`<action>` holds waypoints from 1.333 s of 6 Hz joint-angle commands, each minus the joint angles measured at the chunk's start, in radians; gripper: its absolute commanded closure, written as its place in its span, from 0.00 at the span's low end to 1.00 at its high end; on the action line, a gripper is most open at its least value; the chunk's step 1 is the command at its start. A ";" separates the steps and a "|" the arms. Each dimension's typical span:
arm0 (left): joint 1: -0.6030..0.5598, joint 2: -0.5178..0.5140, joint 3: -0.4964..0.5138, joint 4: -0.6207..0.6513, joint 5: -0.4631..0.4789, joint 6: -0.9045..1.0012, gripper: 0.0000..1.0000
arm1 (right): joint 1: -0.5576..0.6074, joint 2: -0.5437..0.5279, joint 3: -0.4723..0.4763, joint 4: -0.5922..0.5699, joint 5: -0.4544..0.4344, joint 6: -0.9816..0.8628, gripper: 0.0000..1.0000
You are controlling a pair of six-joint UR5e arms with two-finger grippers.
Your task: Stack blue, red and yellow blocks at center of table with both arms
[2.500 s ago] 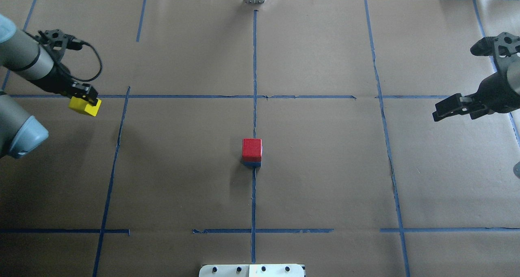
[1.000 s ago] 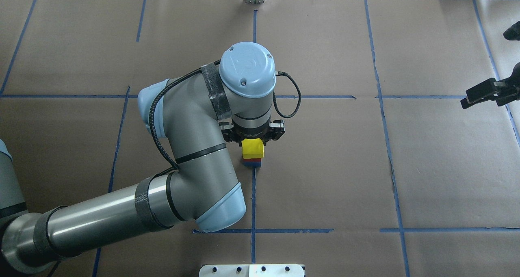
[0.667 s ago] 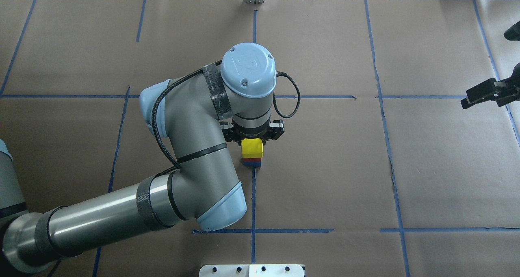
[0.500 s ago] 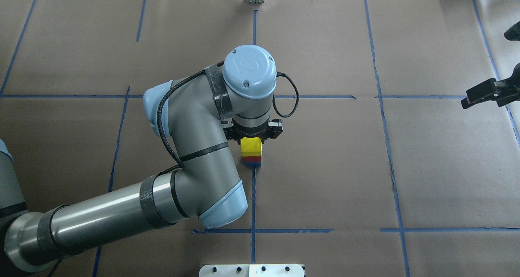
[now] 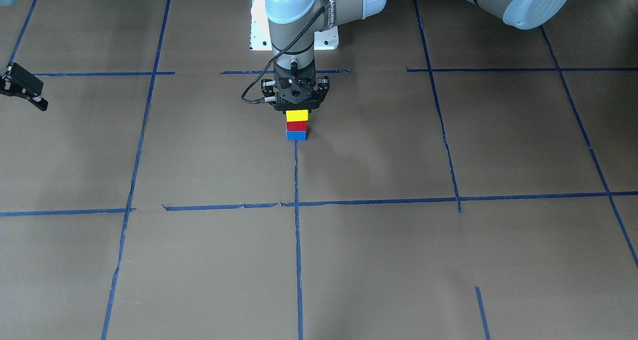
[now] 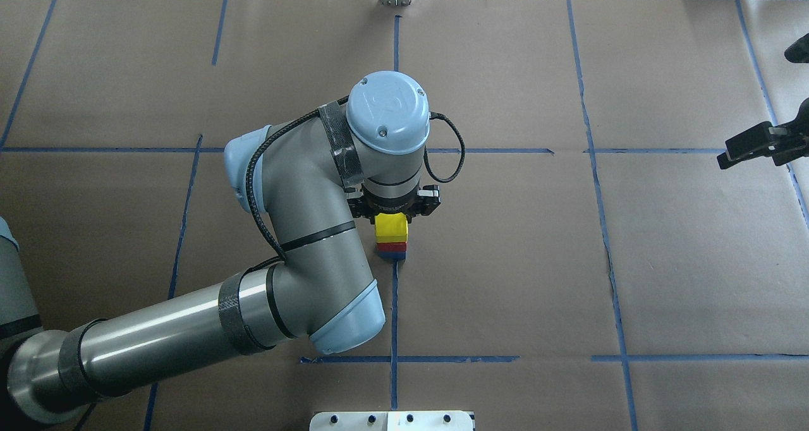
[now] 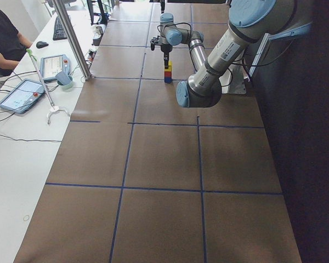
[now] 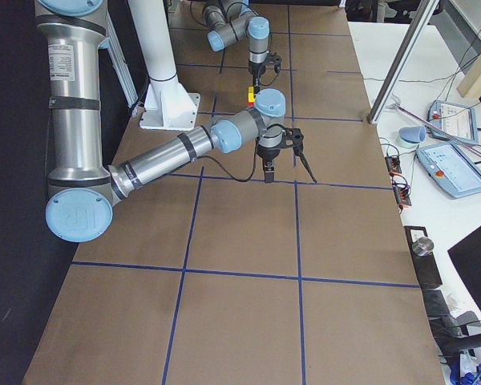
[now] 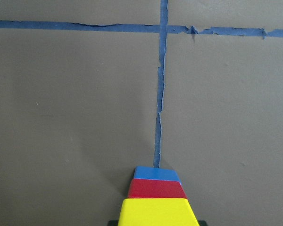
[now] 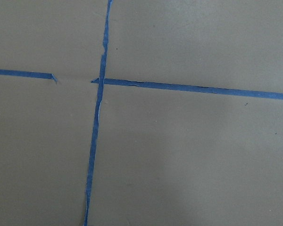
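Observation:
At the table's (image 6: 505, 260) centre the blocks stand in one column: blue block (image 5: 296, 135) at the bottom, red block (image 5: 297, 125) on it, yellow block (image 5: 297, 115) on top. My left gripper (image 5: 297, 112) points straight down over the stack and is shut on the yellow block (image 6: 391, 227), which rests on the red block (image 6: 392, 247). The left wrist view looks down the three blocks, with the yellow block (image 9: 158, 212) nearest. My right gripper (image 6: 723, 159) hangs open and holds nothing at the table's right edge, far from the stack; in the front view the right gripper (image 5: 42, 103) is at the left.
The left arm's elbow and forearm (image 6: 189, 330) stretch over the table's near-left part. The white pedestal base (image 6: 392, 420) sits at the near edge. A side bench with tablets (image 7: 22, 93), a metal post (image 7: 74, 38) and a seated person (image 7: 3, 33) lies beyond the far edge.
The left arm carried the yellow block from the far left to the centre and lowered it onto the red block. The right gripper drew back towards the right edge.

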 commanded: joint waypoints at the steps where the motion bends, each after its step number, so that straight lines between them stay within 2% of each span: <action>1: 0.001 0.003 0.002 -0.016 0.000 0.000 0.06 | 0.000 0.000 -0.001 0.000 0.000 0.002 0.00; 2: 0.001 0.001 -0.001 -0.017 0.000 0.000 0.00 | -0.002 0.000 -0.001 0.000 0.000 0.002 0.00; 3: -0.001 0.001 -0.005 -0.016 0.000 0.000 0.00 | -0.002 0.002 -0.003 0.000 -0.002 0.002 0.00; 4: -0.006 0.003 -0.039 -0.013 0.003 -0.002 0.00 | -0.002 0.002 -0.003 0.000 -0.002 0.003 0.00; 5: -0.010 0.026 -0.120 0.004 0.002 -0.003 0.00 | -0.002 0.002 -0.003 0.000 -0.002 0.003 0.00; 7: -0.070 0.276 -0.407 0.021 -0.008 0.044 0.00 | 0.000 -0.003 -0.009 0.000 0.000 -0.014 0.00; 8: -0.129 0.405 -0.526 0.023 -0.043 0.227 0.00 | 0.011 -0.002 -0.010 0.000 0.000 -0.018 0.00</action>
